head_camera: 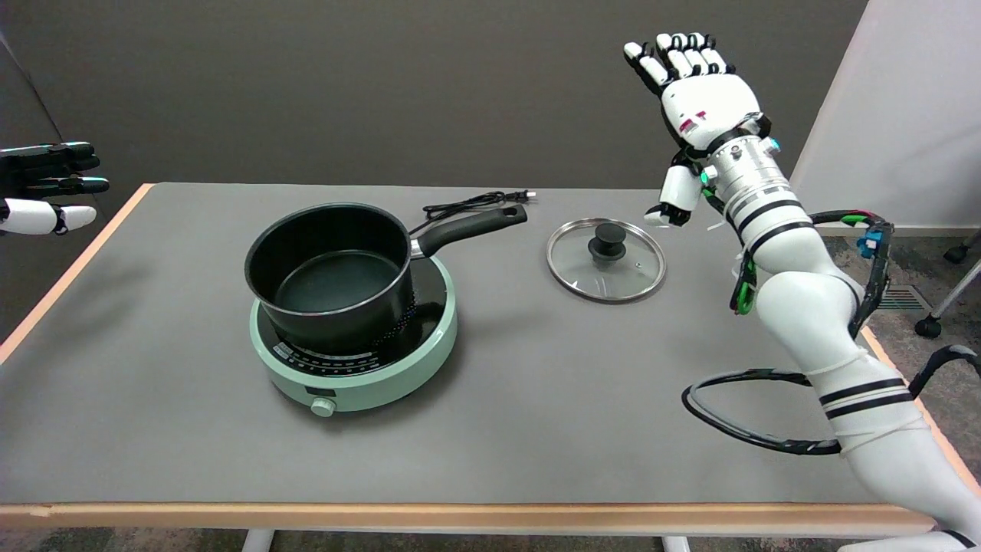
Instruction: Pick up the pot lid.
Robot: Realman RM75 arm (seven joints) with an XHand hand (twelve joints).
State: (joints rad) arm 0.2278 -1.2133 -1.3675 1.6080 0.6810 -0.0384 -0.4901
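Observation:
The glass pot lid [605,259], steel-rimmed with a black knob, lies flat on the grey table [536,399] right of centre. My right hand [693,103] is raised in the air above and to the right of the lid, well apart from it. Its fingers are spread and point up and away, its thumb hangs down, and it holds nothing.
A black saucepan [337,272] with a long handle sits on a mint-green hotplate [352,360] left of centre. A black power cord [475,202] lies behind it. The idle left hand [42,188] hovers at the upper left. A cable loop [755,410] hangs off my right arm.

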